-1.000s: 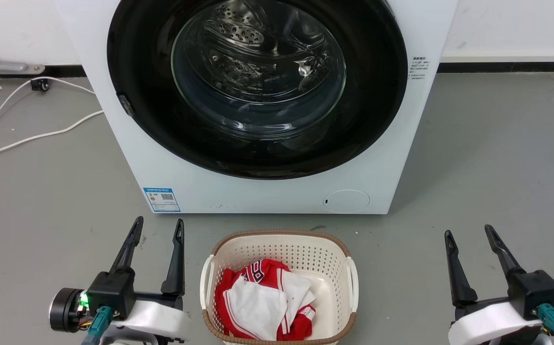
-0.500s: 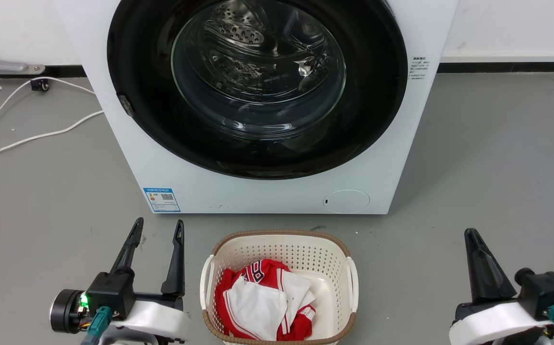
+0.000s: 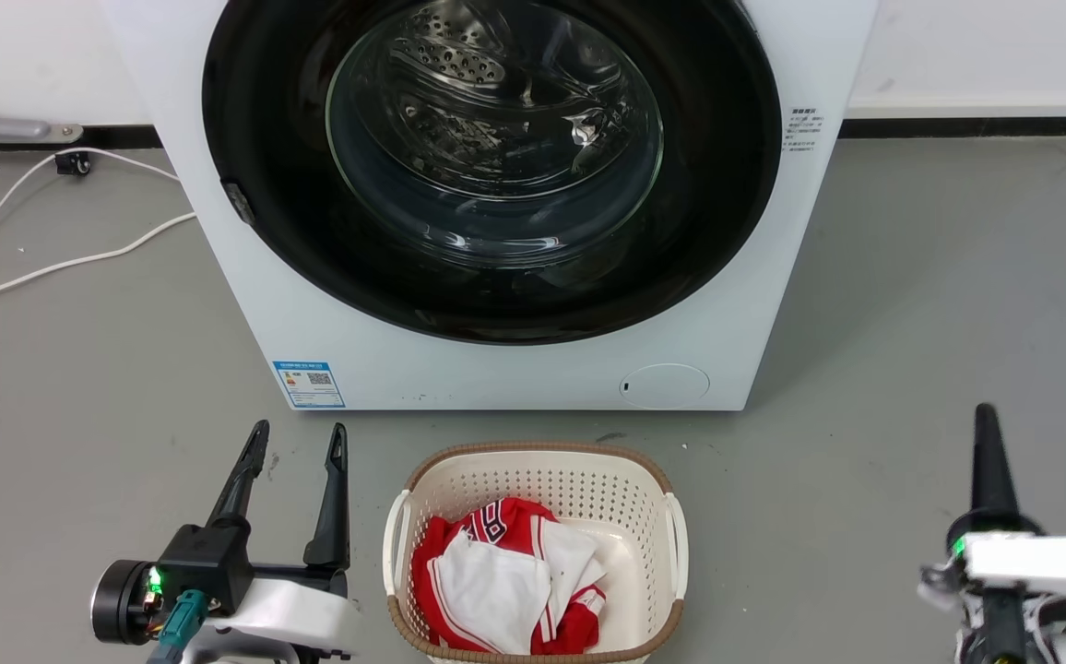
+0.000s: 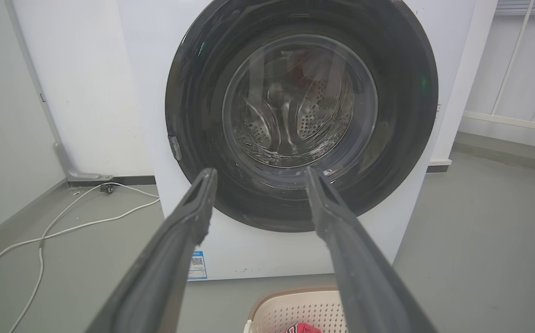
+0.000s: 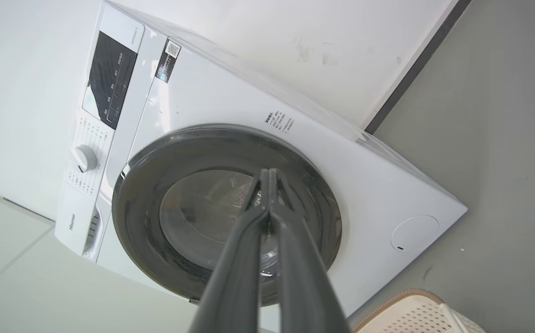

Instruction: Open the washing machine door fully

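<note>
None of the opening is done: the large round glossy black washing machine door (image 3: 727, 184) sits shut in the big white washing machine (image 3: 496, 378); left gripper (image 3: 301, 429) spread, right gripper (image 3: 986, 412) pinched empty, both well short.

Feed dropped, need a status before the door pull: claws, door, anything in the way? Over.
Left claw open, right claw shut, both empty. Washing machine door closed, untouched. Laundry basket on floor in front, below door.
</note>
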Robot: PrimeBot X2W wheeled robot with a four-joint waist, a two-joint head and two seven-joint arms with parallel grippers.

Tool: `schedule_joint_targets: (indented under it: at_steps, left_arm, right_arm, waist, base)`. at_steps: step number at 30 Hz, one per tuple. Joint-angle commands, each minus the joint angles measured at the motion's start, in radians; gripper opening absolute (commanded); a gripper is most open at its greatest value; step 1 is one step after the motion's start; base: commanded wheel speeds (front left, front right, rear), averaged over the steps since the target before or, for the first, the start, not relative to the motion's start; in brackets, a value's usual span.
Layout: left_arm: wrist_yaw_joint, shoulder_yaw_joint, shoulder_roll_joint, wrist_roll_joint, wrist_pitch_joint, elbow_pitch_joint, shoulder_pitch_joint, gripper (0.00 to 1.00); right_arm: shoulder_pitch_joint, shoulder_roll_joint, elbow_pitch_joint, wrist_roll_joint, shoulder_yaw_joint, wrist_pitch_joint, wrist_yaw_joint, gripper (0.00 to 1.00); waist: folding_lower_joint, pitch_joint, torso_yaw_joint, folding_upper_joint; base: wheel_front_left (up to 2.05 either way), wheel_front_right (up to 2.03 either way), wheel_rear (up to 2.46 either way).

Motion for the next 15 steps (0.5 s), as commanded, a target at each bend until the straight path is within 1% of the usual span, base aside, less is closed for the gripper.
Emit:
schedule_joint_targets:
  at_steps: [1,4,7,10,15]
  left_arm:
    - [0.002,0.002,-0.001,-0.002,-0.003,0.000,0.005,1.00]
    - [0.003,0.008,-0.002,-0.005,-0.003,-0.003,-0.006,1.00]
    - [0.002,0.011,-0.002,-0.005,-0.003,-0.005,-0.019,1.00]
    - [0.000,0.011,-0.002,0.006,-0.003,-0.006,-0.030,1.00]
    - [-0.005,0.012,-0.003,0.007,-0.003,-0.014,-0.051,1.00]
  right_arm:
    - [-0.037,0.000,0.007,0.086,-0.017,-0.006,0.000,0.00]
    - [-0.107,0.000,0.036,0.246,-0.050,0.002,0.000,0.00]
    - [-0.193,-0.001,0.075,0.353,-0.096,0.033,0.000,0.00]
    - [-0.288,-0.019,0.126,0.414,-0.137,0.065,0.000,0.00]
    - [-0.475,-0.067,0.268,0.458,-0.149,0.130,0.000,0.00]
  waist:
    - [0.0000,0.005,-0.001,0.0000]
    - [0.0000,0.018,-0.004,0.0000]
    - [0.0000,0.032,-0.006,0.0000]
    - [0.0000,0.049,-0.005,0.0000]
    - [0.0000,0.087,-0.001,0.0000]
  base:
    - [0.00,0.00,0.00]
    - [0.00,0.00,0.00]
    - [0.00,0.00,0.00]
    - [0.00,0.00,0.00]
    - [0.00,0.00,0.00]
